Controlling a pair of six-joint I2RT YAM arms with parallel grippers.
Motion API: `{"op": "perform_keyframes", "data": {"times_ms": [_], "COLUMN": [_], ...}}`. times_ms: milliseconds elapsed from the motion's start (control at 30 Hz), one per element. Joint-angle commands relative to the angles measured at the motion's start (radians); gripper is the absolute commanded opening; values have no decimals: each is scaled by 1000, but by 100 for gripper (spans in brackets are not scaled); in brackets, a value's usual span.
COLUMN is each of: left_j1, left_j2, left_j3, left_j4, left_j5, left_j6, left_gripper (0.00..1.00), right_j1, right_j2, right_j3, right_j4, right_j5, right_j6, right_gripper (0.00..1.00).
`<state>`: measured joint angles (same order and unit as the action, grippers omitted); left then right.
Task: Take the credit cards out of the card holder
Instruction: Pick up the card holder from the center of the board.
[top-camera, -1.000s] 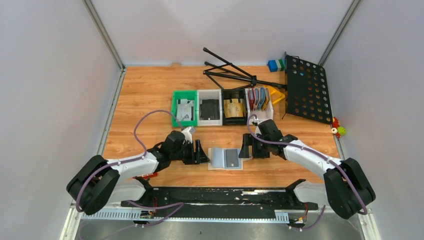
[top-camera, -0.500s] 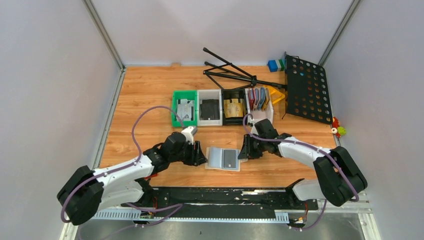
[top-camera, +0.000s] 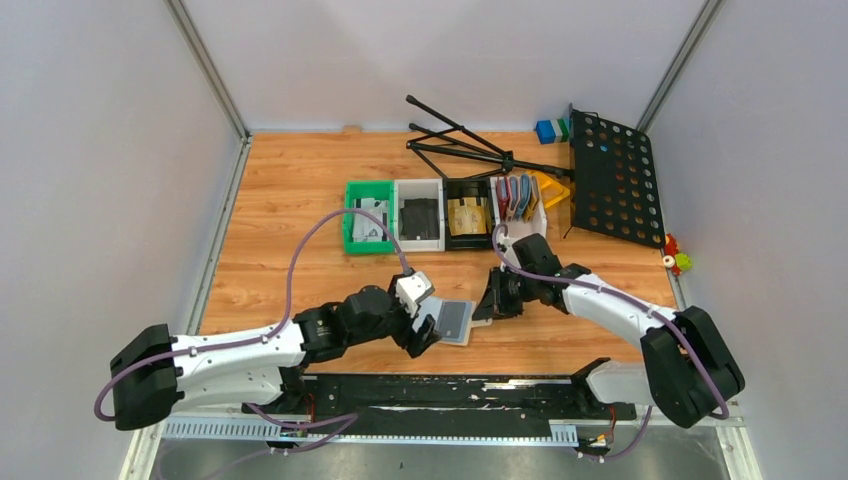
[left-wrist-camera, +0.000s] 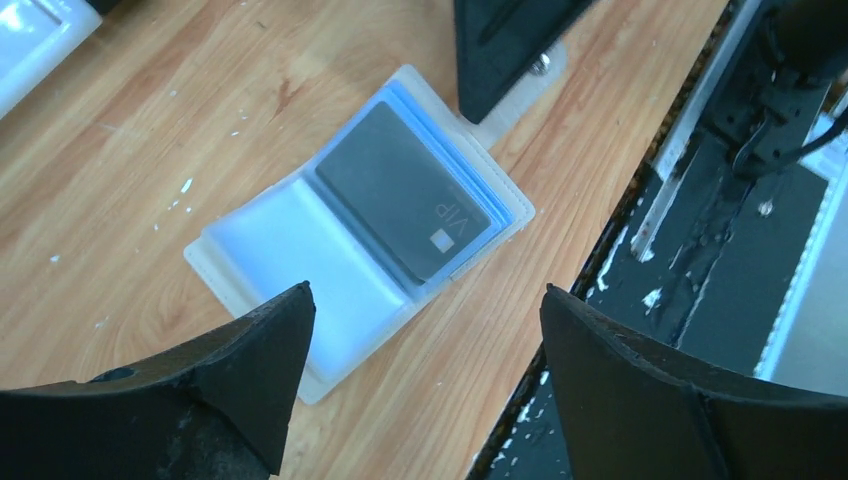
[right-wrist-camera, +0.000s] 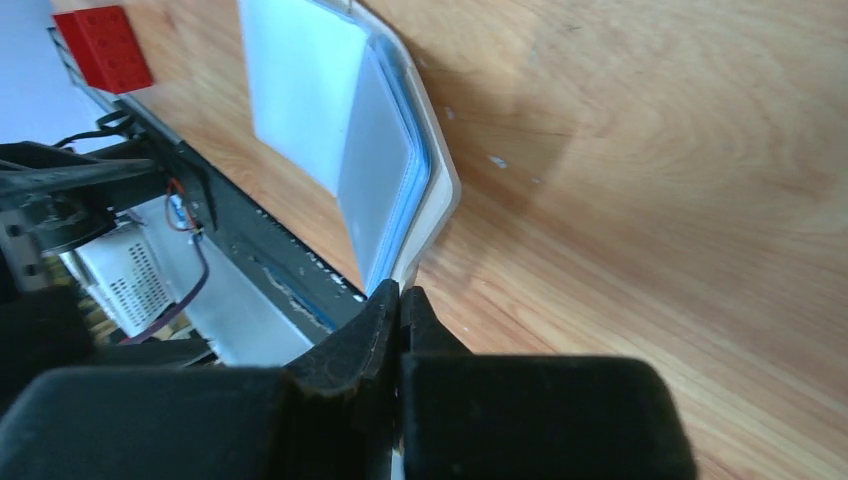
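I see L gripper spread just above open card holder, R gripper pinching its tab edge.

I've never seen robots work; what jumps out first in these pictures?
A pale blue card holder lies open mid-table with a dark credit card marked VIP in one pocket. The right gripper is shut on its edge, while the left gripper hangs open above it. A black music stand lies at the far right.
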<state>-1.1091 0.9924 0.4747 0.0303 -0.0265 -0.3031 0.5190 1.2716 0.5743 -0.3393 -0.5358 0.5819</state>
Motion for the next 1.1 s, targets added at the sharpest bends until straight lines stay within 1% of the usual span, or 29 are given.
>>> {"op": "perform_keyframes", "data": {"times_ms": [0, 100, 167, 367, 500, 633, 800, 933, 1067], "left_j1": [-60, -85, -93, -120, -148, -172, -189, -189, -189], "left_j2": [-2, 34, 77, 180, 270, 344, 385, 380, 414], "left_j3": [-90, -132, -132, -114, -75, -66, -79, -75, -66], "left_j4": [247, 345, 364, 442, 444, 488, 536, 509, 504], "left_j5": [-69, -52, -36, 14, 3, -38, -173, -269, -253], "left_j6": [206, 278, 301, 302, 300, 253, 183, 149, 133], "left_gripper": [92, 92, 93, 94, 93, 92, 85, 77, 71], "right_j1": [-5, -5, -5, -6, -6, -6, -5, -5, -6], "right_j2": [49, 76, 84, 100, 100, 94, 86, 86, 97], "right_j3": [76, 105, 120, 133, 132, 123, 98, 81, 66], "right_j4": [-13, -28, -30, -5, 3, 20, 55, 77, 89], "right_j5": [-108, -127, -136, -179, -188, -197, -211, -224, -223], "right_j6": [74, 84, 88, 110, 120, 134, 151, 150, 140], "right_gripper": [0, 0, 0, 0, 0, 1, 1, 4, 10]}}
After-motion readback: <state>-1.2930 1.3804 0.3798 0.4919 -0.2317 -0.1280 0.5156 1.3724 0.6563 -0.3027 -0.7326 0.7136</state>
